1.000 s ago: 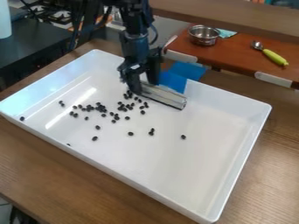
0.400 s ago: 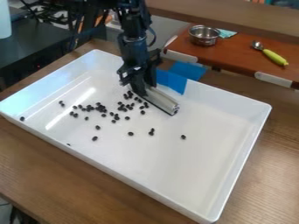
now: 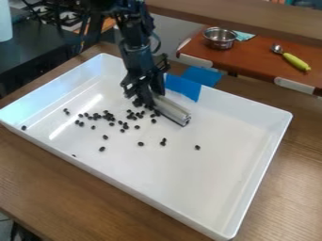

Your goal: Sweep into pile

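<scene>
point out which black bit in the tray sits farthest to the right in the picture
The lone black bit out on the tray's bare middle; all the others lie further left.

In the camera view, you're looking down on a tray [image 3: 207, 188] that is resting on a table [image 3: 75, 197]. Most of the beans [image 3: 108, 116] in it are lying left of the bar [image 3: 173, 112], which the gripper [image 3: 148, 96] is holding toward the back. You're seeing one bean near the left corner and another [image 3: 197, 147] lying by itself, ahead and right of the bar. Tape [image 3: 183, 86] is lining part of the back wall. Behind your tray, to the right, a side table [image 3: 252, 59] is bearing a bowl [image 3: 220, 37], a cloth [image 3: 243, 36] just right of it and, farther right, a spoon [image 3: 295, 62].
</scene>
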`<state>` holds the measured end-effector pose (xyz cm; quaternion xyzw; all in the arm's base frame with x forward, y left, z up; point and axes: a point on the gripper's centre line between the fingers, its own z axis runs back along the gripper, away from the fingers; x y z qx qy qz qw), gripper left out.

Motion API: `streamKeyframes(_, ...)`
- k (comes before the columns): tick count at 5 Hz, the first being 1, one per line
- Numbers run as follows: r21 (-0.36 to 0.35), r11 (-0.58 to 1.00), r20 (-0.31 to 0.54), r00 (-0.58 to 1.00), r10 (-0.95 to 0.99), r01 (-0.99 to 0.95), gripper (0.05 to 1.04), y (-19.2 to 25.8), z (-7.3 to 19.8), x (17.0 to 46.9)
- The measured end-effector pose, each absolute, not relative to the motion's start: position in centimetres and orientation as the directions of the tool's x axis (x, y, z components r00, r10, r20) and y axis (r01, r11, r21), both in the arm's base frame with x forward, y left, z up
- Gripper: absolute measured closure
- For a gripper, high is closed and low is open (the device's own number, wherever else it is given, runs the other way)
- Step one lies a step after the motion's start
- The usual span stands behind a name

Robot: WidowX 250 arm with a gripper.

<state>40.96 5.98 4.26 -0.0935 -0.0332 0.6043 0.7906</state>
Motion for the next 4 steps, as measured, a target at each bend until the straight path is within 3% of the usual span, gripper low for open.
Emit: streamKeyframes(4, -0.253, 0.174, -0.11, 0.207, 0.972, -0.952, 0.714, 7.7, 4.2, 32.1)
